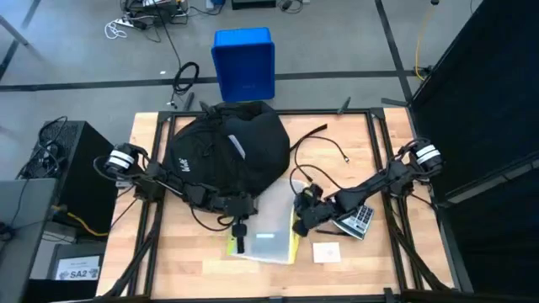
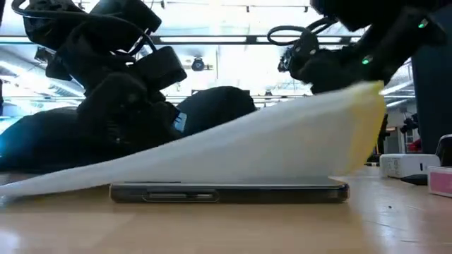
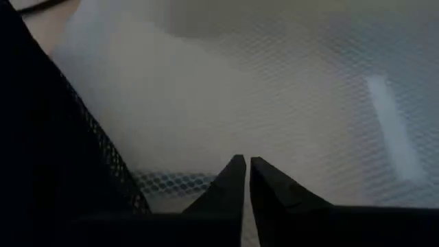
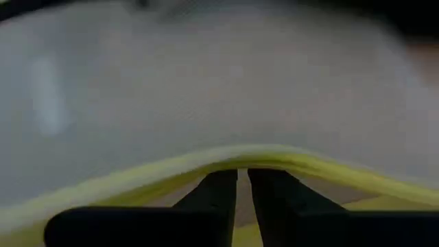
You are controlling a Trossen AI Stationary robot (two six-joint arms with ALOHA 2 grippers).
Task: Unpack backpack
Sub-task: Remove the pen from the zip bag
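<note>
The black backpack (image 1: 223, 151) lies on the table's far left half. Just in front of it lies a flat translucent white mesh pouch (image 1: 271, 234) with a yellow edge (image 2: 367, 120). In the low view the pouch slants over a flat dark slab (image 2: 229, 192) that lies on the table. My left gripper (image 1: 240, 237) is shut at the pouch's left side (image 3: 247, 171). My right gripper (image 1: 301, 220) is shut on the pouch's right side (image 4: 241, 180). My left gripper has its shut fingertips (image 3: 236, 175) against the pouch's mesh face (image 3: 274, 116), near the pouch's left edge, slanting down from the backpack's side. Whether they pinch a layer or only rest on it cannot be told. My right gripper pinches the pouch's yellow edge (image 4: 240, 159) between its two fingers, coming from the table's right. That edge is raised clear of the table. The pouch slopes down from there, and its left end (image 2: 42, 185) lies on the wood.
A calculator (image 1: 358, 220) and a small white card (image 1: 326, 251) lie right of the pouch. A thin black cable (image 1: 324, 143) runs across the wood behind my right arm. A blue plastic box (image 1: 244, 63) stands on the floor beyond the far edge.
</note>
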